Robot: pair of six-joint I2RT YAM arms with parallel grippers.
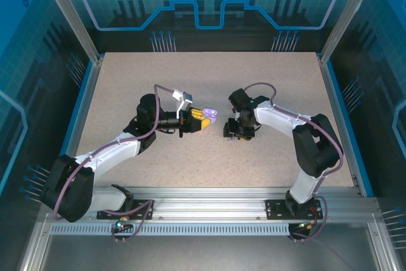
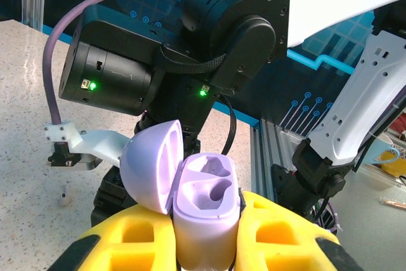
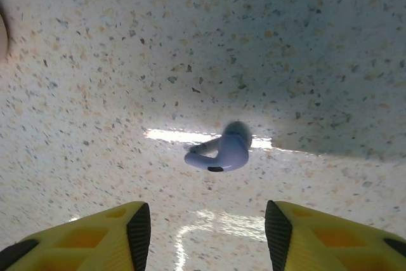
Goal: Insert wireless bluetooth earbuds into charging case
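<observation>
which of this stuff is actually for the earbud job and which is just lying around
For the job: open lilac case, wells empty, held by left gripper; lilac earbud on the table just ahead of open right gripper.
Lying about: small pale bit on the table, too small to name.
</observation>
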